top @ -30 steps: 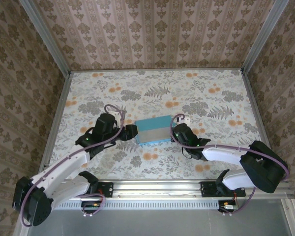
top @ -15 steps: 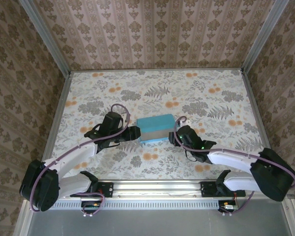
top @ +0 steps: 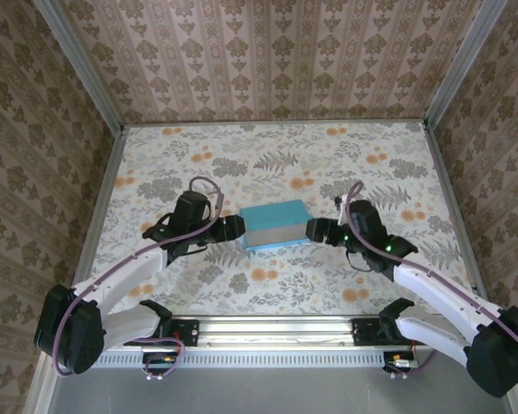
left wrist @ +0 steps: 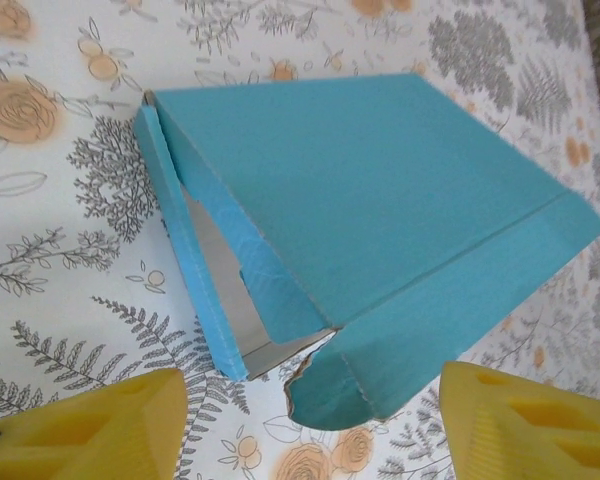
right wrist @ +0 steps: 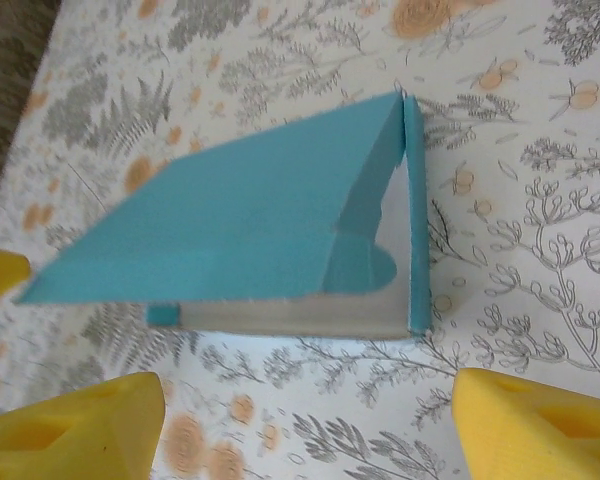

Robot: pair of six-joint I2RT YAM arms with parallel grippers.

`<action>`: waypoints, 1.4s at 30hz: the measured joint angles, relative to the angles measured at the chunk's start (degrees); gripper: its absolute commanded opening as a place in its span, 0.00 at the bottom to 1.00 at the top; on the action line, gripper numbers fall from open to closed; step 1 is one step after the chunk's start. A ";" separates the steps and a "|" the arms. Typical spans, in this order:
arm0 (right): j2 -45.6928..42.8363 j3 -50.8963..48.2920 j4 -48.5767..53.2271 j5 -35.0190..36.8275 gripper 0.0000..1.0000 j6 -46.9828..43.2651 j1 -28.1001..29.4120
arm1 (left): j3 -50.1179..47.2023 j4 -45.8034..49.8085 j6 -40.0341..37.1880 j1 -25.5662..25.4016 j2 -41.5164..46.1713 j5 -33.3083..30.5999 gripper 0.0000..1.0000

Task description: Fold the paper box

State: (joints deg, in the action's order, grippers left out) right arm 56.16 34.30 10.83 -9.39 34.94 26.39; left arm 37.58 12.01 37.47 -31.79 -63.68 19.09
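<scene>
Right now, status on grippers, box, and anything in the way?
Left gripper open, left of paper box; right gripper open, right of it; neither gripping. Box on table, lid ajar, tabs untucked. Nothing seen in the way.

The table wears a pale floral print, grey ferns and orange blossoms, with a metal rim along its edges. Near the middle lies the paper box, turquoise outside, its top panel sloping down over the base. The short ends appear to gape slightly, showing the off-white inside.
</scene>
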 measured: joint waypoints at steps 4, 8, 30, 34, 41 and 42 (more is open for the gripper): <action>5.64 5.07 1.18 -6.08 0.76 1.64 -3.65 | 2.40 1.92 -0.22 1.29 0.79 1.22 0.69; 10.93 8.04 1.92 -9.33 0.72 3.02 -3.89 | 3.58 1.27 0.15 1.40 0.00 3.15 0.66; 21.70 10.25 -0.72 -13.29 0.49 4.28 -3.96 | 4.04 -5.53 3.96 -0.94 -12.50 5.16 0.54; 22.14 10.25 -1.53 -13.60 0.45 4.28 -3.96 | 4.09 -6.29 4.46 -1.31 -13.05 5.16 0.52; 22.51 10.25 -1.88 -13.79 0.41 4.28 -4.00 | 4.09 -7.17 5.46 -1.62 -13.27 5.11 0.48; 22.51 10.25 -1.88 -13.79 0.41 4.26 -4.00 | 4.09 -7.39 5.53 -1.62 -13.33 5.09 0.48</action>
State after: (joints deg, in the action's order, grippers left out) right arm 78.67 44.56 8.95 -23.18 39.20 22.39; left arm 41.67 4.62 43.00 -33.41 -77.01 24.18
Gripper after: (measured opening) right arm 0.416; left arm 0.485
